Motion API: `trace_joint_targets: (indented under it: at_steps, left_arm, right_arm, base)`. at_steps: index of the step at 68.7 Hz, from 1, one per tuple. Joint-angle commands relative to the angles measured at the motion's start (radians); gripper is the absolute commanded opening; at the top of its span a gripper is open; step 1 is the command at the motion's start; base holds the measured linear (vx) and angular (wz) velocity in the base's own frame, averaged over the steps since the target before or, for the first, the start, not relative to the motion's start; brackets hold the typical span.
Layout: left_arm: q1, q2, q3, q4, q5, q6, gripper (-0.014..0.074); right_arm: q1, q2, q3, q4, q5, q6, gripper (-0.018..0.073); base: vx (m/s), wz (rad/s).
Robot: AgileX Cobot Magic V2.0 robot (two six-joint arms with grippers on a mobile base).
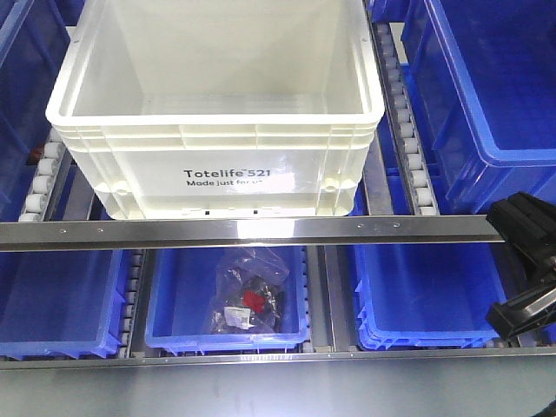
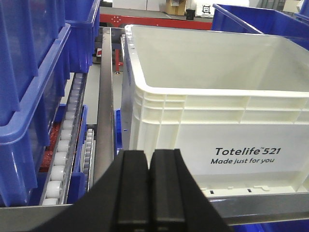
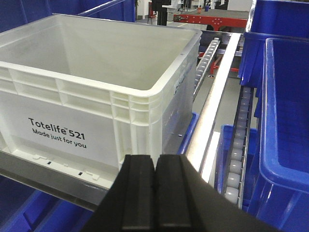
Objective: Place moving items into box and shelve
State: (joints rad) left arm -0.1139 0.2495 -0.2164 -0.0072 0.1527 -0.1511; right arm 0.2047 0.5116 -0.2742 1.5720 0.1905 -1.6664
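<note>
Box (image 2: 217, 96) sits on the shelf rollers just ahead of both grippers, w/ left gripper (image 2: 149, 193) facing its front-left corner, right gripper (image 3: 155, 198) its front-right corner. Both grippers' jaws are pressed together, holding nothing. Plush toys can't be seen inside the box.

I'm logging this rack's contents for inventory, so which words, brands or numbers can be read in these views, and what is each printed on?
"Totelife 521" stands in black on the front wall of the white crate.
"Made just for you" runs directly beneath it on the same wall.
In the front view glare cuts the lower line short.
The bagged parts in the lower blue bin carry a small tag, too small to read.
The red frame behind the rack shows white marks, too blurred to read.
</note>
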Motion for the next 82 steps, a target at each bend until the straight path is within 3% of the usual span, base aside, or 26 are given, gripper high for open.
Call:
trace_joint_targets:
  at_steps: [1,42,50,57,70,73,82]
  left_arm:
    - [-0.003,0.016,-0.029,-0.007,-0.084,-0.010,-0.0028]
    - [-0.003,0.012,-0.029,-0.007,-0.084,-0.010,-0.0028]
    - [-0.003,0.012,-0.029,0.022,-0.073,0.002,-0.0028]
    - [-0.003,-0.060,0.033,0.019,-0.048,0.006,-0.0028]
    - [-0.003,-0.282,0.276,0.015,-0.121,0.003,-0.0028]
    - [-0.003,-0.283,0.263,0.020,-0.046,0.006,-0.0028]
    - [-0.003,-0.278,0.259,0.019,-0.004,0.017,-0.0028]
  right_arm:
    - [-0.001,0.008,-0.028,0.023,0.007,-0.004,-0.0017]
    - [-0.001,0.008,-0.028,0.022,0.011,-0.004,-0.0015]
    - [-0.001,0.008,-0.028,0.025,0.011,-0.004,-0.0015]
    - [-0.001,0.008,-0.028,0.026,0.011,-0.004,-0.0015]
    - [-0.001,0.008,-0.028,0.026,0.011,-0.004,-0.0015]
    - [-0.001,0.008,-0.028,0.026,0.009,-0.004,-0.0015]
    - [-0.001,0.005,-0.028,0.033,0.011,-0.004,-0.0015]
  base:
    - [0.00,0.00]
    - [0.00,0.00]
    - [0.00,0.00]
    - [0.00,0.00]
    - [0.00,0.00]
    - [0.00,0.00]
    - [0.00,0.00]
